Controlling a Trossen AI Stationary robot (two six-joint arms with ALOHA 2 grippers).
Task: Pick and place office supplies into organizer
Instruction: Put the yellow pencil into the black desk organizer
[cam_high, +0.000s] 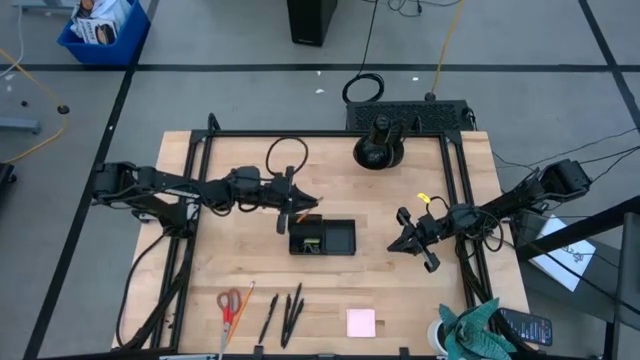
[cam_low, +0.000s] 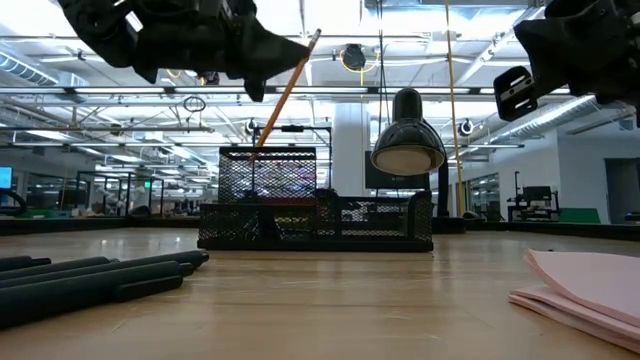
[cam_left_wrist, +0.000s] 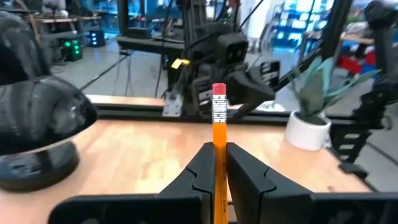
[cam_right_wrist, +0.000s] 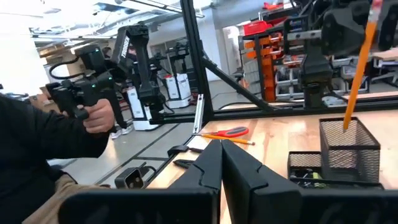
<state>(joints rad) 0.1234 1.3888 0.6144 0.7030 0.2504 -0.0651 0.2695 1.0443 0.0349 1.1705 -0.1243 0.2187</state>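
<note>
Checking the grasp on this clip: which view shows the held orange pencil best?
The left wrist view: the pencil stands clamped in the left pincer, eraser end showing. Low view shows it tilted over the organizer; the right wrist view sees its tip entering the mesh cup; the high view barely shows it.

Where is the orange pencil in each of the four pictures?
High view: the orange pencil sits in the left gripper, above the organizer.
Low view: the pencil slants down into the organizer's tall mesh cup.
Left wrist view: the pencil stands clamped between the dark fingers.
Right wrist view: the pencil dips into the cup.
Shared landmark: the organizer, except in the left wrist view.
</note>
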